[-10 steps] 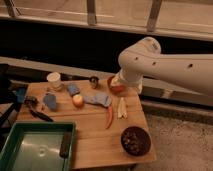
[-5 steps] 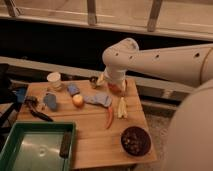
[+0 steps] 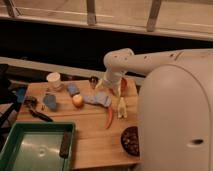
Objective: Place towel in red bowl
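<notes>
The towel (image 3: 99,100) is a blue-grey cloth lying flat in the middle of the wooden table (image 3: 90,132). The red bowl (image 3: 123,84) stands at the back right of the table, mostly hidden behind my white arm, with only a red sliver showing. My gripper (image 3: 101,89) hangs from the arm well above the table, behind the towel, to the left of the bowl.
A white cup (image 3: 53,79), a small dark can (image 3: 93,80), two blue items (image 3: 73,90) (image 3: 50,102), an orange fruit (image 3: 77,101), a red chili (image 3: 110,118) and a pale yellow item (image 3: 121,107) lie around. A dark bowl (image 3: 131,140) sits front right, a green tray (image 3: 30,147) front left.
My arm has swung left from over the red bowl, and the gripper has come down towards the towel. The robot's body now fills the right side of the view.
</notes>
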Controlling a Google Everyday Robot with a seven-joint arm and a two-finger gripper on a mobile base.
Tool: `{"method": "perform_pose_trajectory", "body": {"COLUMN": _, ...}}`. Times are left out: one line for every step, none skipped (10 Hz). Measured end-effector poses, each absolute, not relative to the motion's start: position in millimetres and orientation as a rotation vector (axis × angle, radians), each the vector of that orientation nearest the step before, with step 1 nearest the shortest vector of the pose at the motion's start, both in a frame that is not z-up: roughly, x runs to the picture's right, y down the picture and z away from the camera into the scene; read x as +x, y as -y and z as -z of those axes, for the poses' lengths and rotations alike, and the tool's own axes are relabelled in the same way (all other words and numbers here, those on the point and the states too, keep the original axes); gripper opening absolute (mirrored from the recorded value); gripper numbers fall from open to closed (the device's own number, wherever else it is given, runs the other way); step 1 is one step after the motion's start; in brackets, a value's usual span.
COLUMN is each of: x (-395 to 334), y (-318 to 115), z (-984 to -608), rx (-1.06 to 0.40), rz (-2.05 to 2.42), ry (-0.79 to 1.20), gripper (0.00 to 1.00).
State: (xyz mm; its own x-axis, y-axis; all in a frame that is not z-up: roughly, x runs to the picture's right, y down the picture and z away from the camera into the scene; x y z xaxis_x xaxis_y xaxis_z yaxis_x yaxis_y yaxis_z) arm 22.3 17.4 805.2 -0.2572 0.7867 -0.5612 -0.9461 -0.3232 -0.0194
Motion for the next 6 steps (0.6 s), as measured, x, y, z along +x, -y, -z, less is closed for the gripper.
{"method": "perform_pose_trajectory", "body": {"x": 22.1, "y": -19.1, "z": -808.7, "rx": -0.581, "rz": -1.830, "ry": -0.391, "gripper": 0.78}}
{"method": "perform_pose_trajectory", "body": {"x": 25.2, "y": -19.2, "z": -808.2, "rx": -0.580, "rz": -1.833, "ry": -0.394, "gripper": 0.78}}
{"method": "perform_pose_trajectory", "body": {"x": 25.0, "y": -19.4, "z": -808.4, "rx": -0.580, "rz": -1.833, "ry": -0.394, "gripper": 0.78}}
{"method": "perform_pose_trajectory", "body": {"x": 22.3, "y": -19.2, "z": -808.4, "rx": -0.581, "rz": -1.829, "ry": -0.392, "gripper": 0.78}}
{"method": "perform_pose_trajectory", "body": {"x": 23.3, "y": -18.4, "z": -807.6, "rx": -0.578, "rz": -1.829, "ry": -0.391, "gripper": 0.78}}
{"method": "perform_pose_trajectory", "body": {"x": 24.5, "y": -15.4, "z": -809.2, "rx": -0.570, "rz": -1.827, "ry": -0.390, "gripper": 0.78}}
